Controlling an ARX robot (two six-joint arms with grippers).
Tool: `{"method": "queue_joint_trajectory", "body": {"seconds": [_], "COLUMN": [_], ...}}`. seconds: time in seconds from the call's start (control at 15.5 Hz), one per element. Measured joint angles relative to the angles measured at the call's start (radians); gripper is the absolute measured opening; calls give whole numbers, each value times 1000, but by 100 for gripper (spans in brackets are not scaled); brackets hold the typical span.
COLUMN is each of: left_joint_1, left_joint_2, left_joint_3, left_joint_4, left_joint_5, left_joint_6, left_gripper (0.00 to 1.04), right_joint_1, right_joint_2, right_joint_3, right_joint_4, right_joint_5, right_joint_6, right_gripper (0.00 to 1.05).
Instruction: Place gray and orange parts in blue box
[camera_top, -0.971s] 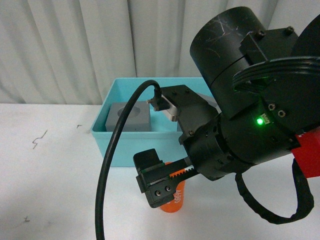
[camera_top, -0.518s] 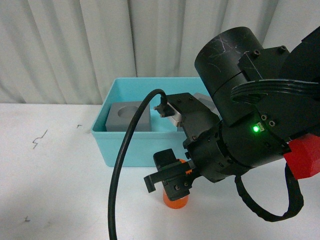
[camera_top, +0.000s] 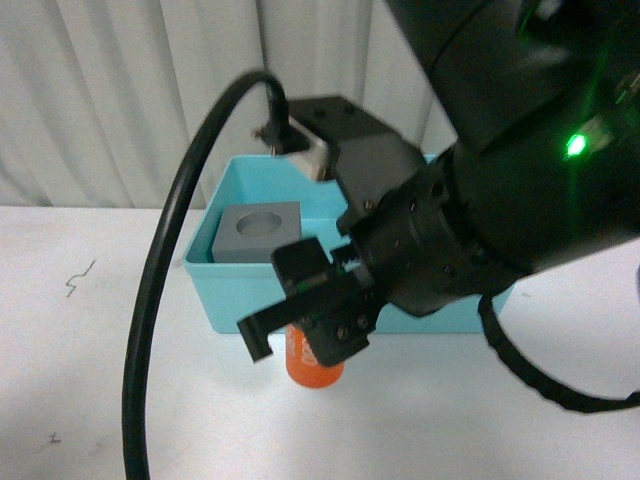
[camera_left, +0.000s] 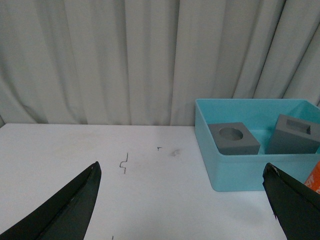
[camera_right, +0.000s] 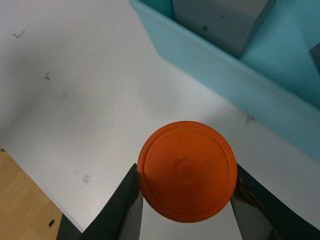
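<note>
**Jaws of the right gripper closed on the orange cylinder, beside the box**

The jaws of the right gripper (camera_right: 186, 200) stood one on each side of the orange cylinder (camera_right: 186, 170) and pressed against its round wall, so the part was held between them. In the right wrist view the flat orange end face filled the gap from one jaw to the other. In the front view the cylinder (camera_top: 313, 355) hung upright under the gripper (camera_top: 312, 318), in front of the near wall of the box (camera_top: 240, 290), outside it. Whether its base touched the bench (camera_top: 90, 400) I could not tell. The left gripper (camera_left: 182, 200) was wide apart and held nothing; it was over the bench well away from the box (camera_left: 230, 172).

Two gray cubes lay already inside the box: the cube with the round recess (camera_left: 233, 138) flat, and the second cube (camera_left: 293, 135) tilted against the wall.

About handling, my judgement was this. The cylinder looked like stiff, smooth plastic, probably light and not fragile. A round smooth wall can slip or turn between flat jaws, so the hold should be across the full width, near its upper end, as it seemed to be. It needed to go above the rim, and then down into the free floor between the cubes.
</note>
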Motion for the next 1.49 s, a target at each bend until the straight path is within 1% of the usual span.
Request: {"method": "queue_joint_trajectory", "body": {"seconds": [0.26, 0.58, 0.78, 1.23, 1.29, 1.36, 1.49], "left_joint_1": [0, 0, 0, 0, 0, 0, 0], "left_joint_2": [0, 0, 0, 0, 0, 0, 0], "left_joint_3": [0, 0, 0, 0, 0, 0, 0], "left_joint_4": [0, 0, 0, 0, 0, 0, 0], "left_joint_5": [0, 0, 0, 0, 0, 1, 0], "left_joint_6": [0, 0, 0, 0, 0, 0, 0], "left_gripper": [98, 98, 98, 98, 98, 98, 98], "right_joint_1": [-18, -153, -228, -232, -231, -220, -199], "right_joint_2": [-46, -54, 6, 180, 221, 275, 325], "right_joint_3": [30, 167, 269, 384, 426, 478, 496], "right_joint_4": [-34, -97, -101, -97, -106, -127, -121], "right_joint_5": [0, 14, 16, -7, -8, -20, -3], "right_joint_6": [-21, -58, -60, 3, 19, 31, 31], "right_gripper": [44, 44, 44, 44, 44, 43, 43]}}
